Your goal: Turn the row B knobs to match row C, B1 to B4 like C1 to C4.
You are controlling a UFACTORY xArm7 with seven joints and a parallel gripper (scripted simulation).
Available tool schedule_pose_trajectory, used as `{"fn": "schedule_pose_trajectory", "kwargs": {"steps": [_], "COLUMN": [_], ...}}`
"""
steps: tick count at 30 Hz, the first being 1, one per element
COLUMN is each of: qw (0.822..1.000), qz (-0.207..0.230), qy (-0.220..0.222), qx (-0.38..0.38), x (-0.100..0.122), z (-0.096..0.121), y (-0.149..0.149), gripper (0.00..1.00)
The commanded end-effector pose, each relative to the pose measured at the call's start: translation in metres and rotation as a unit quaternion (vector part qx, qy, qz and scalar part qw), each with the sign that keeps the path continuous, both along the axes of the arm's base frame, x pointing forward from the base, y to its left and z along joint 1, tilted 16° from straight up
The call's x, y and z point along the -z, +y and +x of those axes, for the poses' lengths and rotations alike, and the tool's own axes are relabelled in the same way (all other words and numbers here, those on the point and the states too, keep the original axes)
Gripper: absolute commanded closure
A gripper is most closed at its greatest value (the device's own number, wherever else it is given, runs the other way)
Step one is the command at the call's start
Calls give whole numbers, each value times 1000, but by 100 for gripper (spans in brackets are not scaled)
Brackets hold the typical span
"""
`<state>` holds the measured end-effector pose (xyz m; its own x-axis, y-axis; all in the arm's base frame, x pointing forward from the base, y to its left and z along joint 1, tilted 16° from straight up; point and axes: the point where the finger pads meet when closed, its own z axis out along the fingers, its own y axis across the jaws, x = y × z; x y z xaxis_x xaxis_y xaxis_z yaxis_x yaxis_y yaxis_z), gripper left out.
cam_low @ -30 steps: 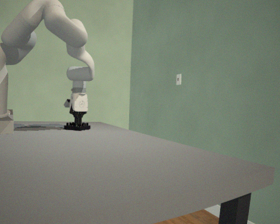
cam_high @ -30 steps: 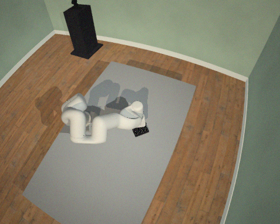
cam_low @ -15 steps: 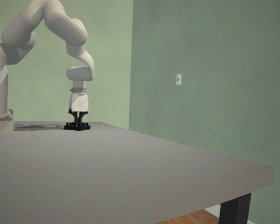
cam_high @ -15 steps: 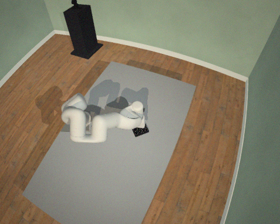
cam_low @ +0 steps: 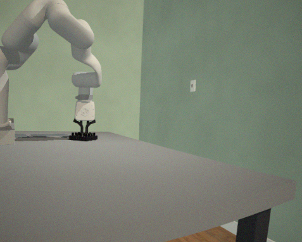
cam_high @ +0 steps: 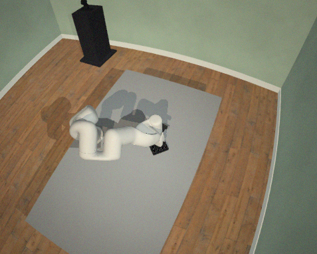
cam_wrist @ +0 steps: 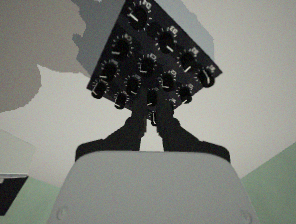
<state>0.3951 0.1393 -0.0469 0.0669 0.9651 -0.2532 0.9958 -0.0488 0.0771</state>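
Bench [cam_high: 122,186] [cam_low: 132,184], a grey slab on a wood floor [cam_high: 235,133] [cam_low: 205,235], carries everything being worked on. Leftmost in the top view, the white arm [cam_high: 110,143] [cam_low: 70,26] rises at the left long edge, well apart from the lower left corner; in the exterior view, its pale base block [cam_low: 0,137] shows at the left. A tall black stand [cam_high: 92,33] is on the floor beyond the upper left corner. Further right, the arm reaches inward and bends down to the gripper [cam_high: 160,142] [cam_low: 84,132] [cam_wrist: 152,99], upright over the knob box. The fingers are nearly together, clenched about knob B2 [cam_wrist: 152,97], one on either side. The black knob box [cam_high: 159,149] [cam_low: 83,137] [cam_wrist: 155,29] lies flat on the bench, nearer the right long edge than the left and nearer the upper short edge than the lower. In the wrist view, it is turned cornerwise, row D farthest from the gripper body. Rightmost in the exterior view, a white wall plate [cam_low: 192,85] hangs beyond the bench's far edge, and a dark leg [cam_low: 254,223] stands beneath the near right corner.
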Motion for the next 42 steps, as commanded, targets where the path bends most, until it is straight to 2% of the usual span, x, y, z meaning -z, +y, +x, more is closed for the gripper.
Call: {"fn": "schedule_pose_trajectory", "kwargs": {"steps": [1, 17, 32, 42], "qw": [999, 978, 961, 957], "qz": [3, 13, 18, 19], "qy": [-17, -58, -76, -79], "qx": [46, 199, 266, 279], "x": [-1, -1, -1, -1], "z": [1, 1, 1, 1], "y": [1, 1, 1, 1], "gripper": [92, 92, 92, 92]}}
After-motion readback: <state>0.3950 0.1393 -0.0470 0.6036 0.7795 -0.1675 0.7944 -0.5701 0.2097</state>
